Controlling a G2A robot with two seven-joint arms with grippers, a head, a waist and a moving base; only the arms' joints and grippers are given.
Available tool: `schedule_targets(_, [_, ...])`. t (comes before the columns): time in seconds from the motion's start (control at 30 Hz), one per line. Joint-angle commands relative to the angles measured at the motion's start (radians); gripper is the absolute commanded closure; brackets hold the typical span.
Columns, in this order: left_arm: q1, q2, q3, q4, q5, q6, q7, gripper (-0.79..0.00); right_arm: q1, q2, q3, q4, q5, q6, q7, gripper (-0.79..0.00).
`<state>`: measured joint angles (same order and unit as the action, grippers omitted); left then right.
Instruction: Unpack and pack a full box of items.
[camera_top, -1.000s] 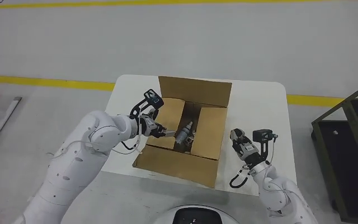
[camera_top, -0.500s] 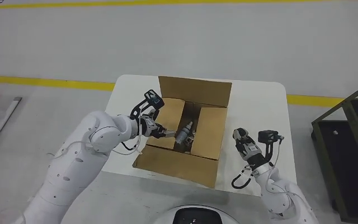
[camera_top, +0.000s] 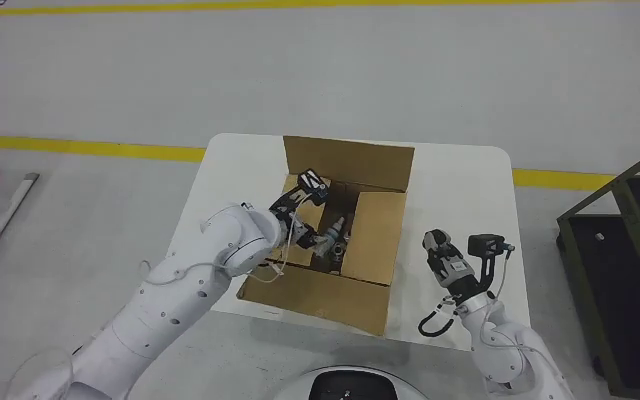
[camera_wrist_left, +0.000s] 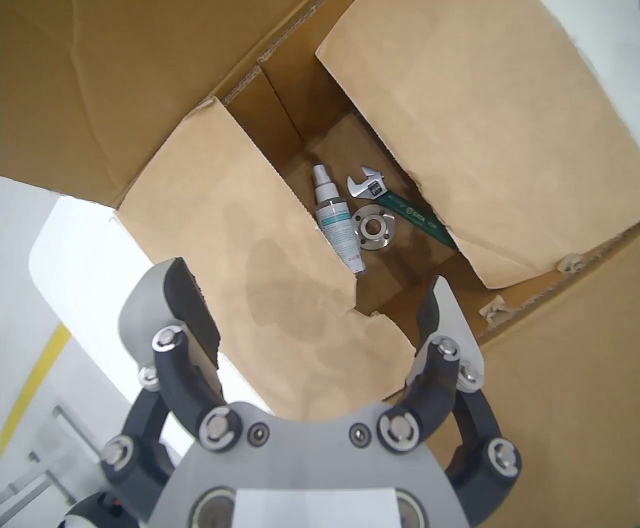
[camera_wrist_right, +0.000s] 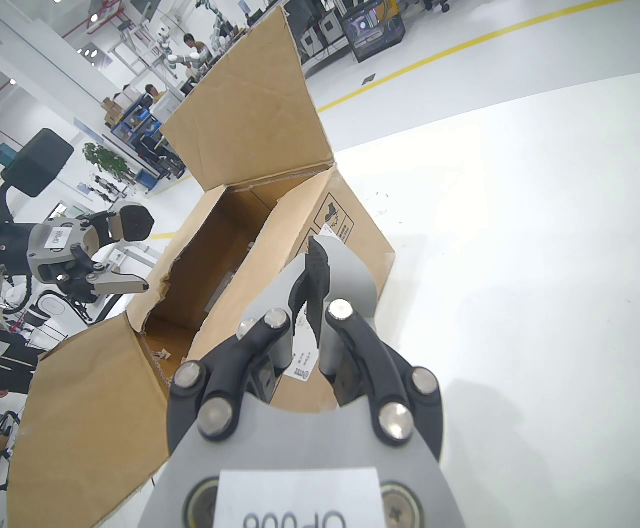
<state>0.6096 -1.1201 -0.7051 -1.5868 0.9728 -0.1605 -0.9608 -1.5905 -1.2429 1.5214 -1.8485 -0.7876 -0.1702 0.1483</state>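
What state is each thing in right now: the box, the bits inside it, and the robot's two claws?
Cardboard box: open, far flap standing up.
Spray bottle: lying on its side on the box floor.
Metal flange: lying flat beside the bottle.
Wrench: lying flat, handle end hidden under a flap.
Left gripper: open and empty, above the box opening.
Right gripper: shut and empty, beside the box.

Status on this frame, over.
Left gripper open above box. Right gripper shut, empty, beside it. Bottle, flange, wrench inside. Side flaps narrow the opening.
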Motion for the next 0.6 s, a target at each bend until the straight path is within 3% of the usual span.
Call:
schedule_targets(0.0, [-0.01,-0.013,0.026,0.004,0.024,0.037,-0.003,-0.785,0.0,0.0,0.0,0.0,0.0,0.001,-0.001,0.0])
schedule_targets(0.27, [-0.046,-0.066,0.104,0.08,0.118,0.159,-0.026,-0.785,0.003,0.001,0.031,-0.001,0.004,0.024,-0.027,0.0])
schedule_targets(0.57, [-0.064,-0.107,0.139,0.179,0.152,0.152,-0.063,-0.785,-0.028,0.003,0.071,0.003,0.029,0.028,-0.039,0.0])
